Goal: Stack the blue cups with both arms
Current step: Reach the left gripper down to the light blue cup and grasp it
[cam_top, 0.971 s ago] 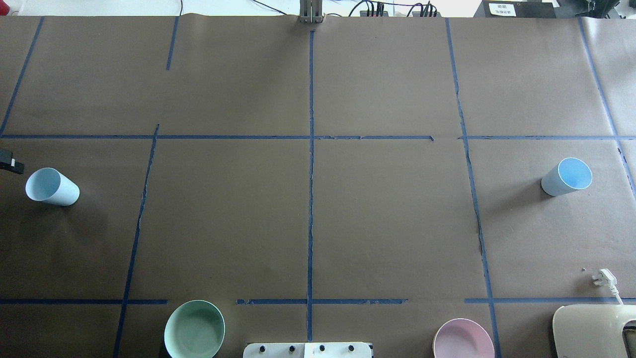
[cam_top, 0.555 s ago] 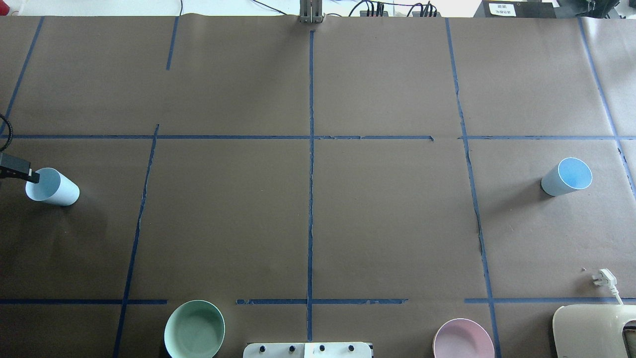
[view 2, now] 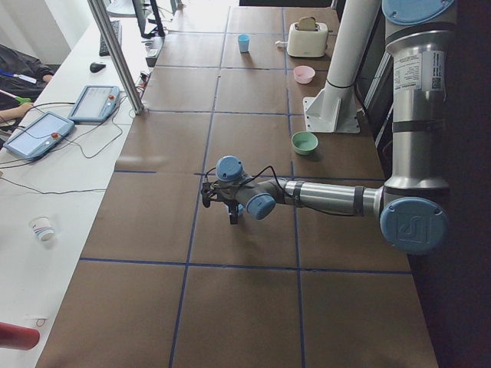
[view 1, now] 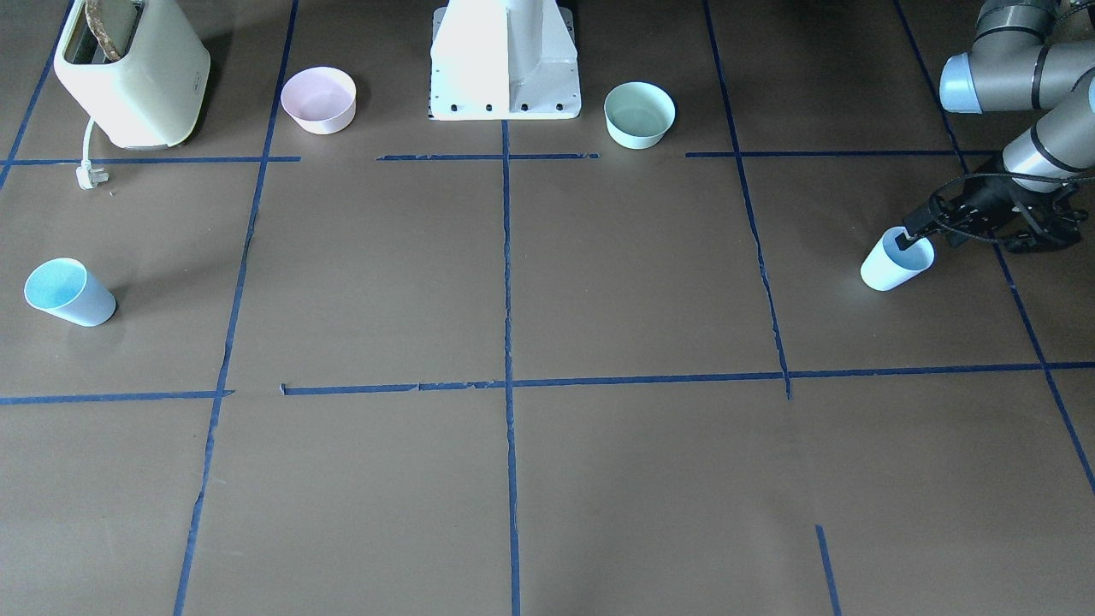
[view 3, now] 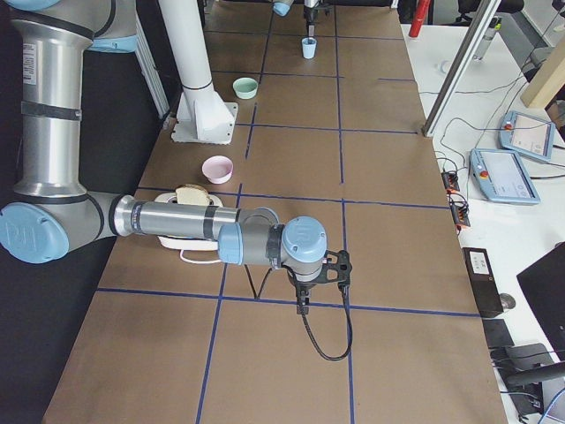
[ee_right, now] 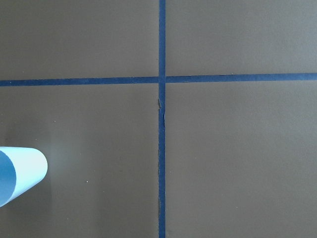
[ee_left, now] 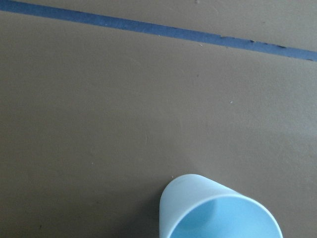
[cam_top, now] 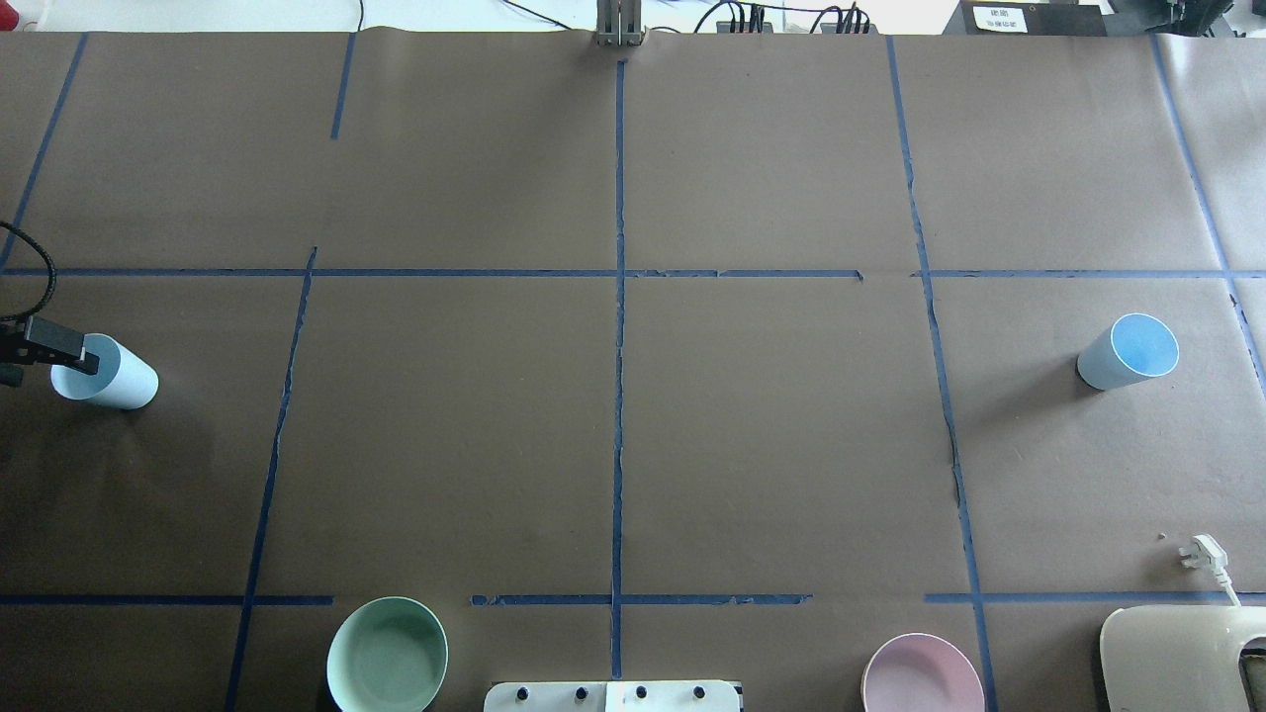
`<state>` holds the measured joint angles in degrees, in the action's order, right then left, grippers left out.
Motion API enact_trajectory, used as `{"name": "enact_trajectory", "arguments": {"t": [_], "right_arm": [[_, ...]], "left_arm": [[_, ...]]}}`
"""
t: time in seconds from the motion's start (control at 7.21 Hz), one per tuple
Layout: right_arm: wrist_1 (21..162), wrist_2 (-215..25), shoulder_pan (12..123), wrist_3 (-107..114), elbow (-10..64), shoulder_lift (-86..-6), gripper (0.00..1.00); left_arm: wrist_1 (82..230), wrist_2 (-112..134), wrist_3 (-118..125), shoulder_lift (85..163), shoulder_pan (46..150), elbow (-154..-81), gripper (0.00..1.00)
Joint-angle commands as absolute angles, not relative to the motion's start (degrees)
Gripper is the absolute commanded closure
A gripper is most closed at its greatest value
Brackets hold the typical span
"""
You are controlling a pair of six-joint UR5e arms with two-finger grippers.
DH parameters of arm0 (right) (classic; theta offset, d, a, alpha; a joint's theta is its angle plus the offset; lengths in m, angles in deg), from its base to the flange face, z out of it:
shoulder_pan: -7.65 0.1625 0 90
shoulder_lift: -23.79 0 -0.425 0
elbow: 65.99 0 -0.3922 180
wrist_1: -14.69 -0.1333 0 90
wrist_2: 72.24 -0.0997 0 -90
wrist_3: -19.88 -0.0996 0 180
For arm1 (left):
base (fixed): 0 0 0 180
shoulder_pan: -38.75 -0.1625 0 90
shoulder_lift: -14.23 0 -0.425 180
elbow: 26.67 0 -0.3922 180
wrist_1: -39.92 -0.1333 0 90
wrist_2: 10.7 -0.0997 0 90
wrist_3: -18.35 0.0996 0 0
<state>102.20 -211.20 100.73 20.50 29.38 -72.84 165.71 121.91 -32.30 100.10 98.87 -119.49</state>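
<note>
Reaching in at the bench's (cam_top: 633, 445) left end, the left claw (view 1: 905, 242) is hanging at the mouth of the left-side blue cup (view 1: 883, 267), one black finger (cam_top: 71, 348) dipping into the opening. This claw is spread. That cup is standing upright on the bench. The other blue cup (cam_top: 1128, 353) is standing upright well apart, near the right end. The right claw (view 3: 302, 305) is hovering low over the bench, showing only from the side, and it is spread.
</note>
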Motion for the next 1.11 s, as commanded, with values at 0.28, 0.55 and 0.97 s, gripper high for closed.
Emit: {"name": "enact_trajectory", "arguments": {"t": [0.28,0.55,0.97], "right_arm": [[102.05,-211.55,100.73,20.5,29.37,-72.54,0.0],[102.05,-211.55,100.73,20.5,29.37,-72.27,0.0],[101.87,-211.11,100.56,20.5,30.41,-70.18,0.0]], "left_arm": [[165.69,121.75,-32.1,100.45,97.64,-118.69,0.87],[165.52,122.45,-32.88,100.45,97.9,-120.08,1.0],[144.63,125.28,-36.04,108.3,98.25,-132.0,1.0]]}}
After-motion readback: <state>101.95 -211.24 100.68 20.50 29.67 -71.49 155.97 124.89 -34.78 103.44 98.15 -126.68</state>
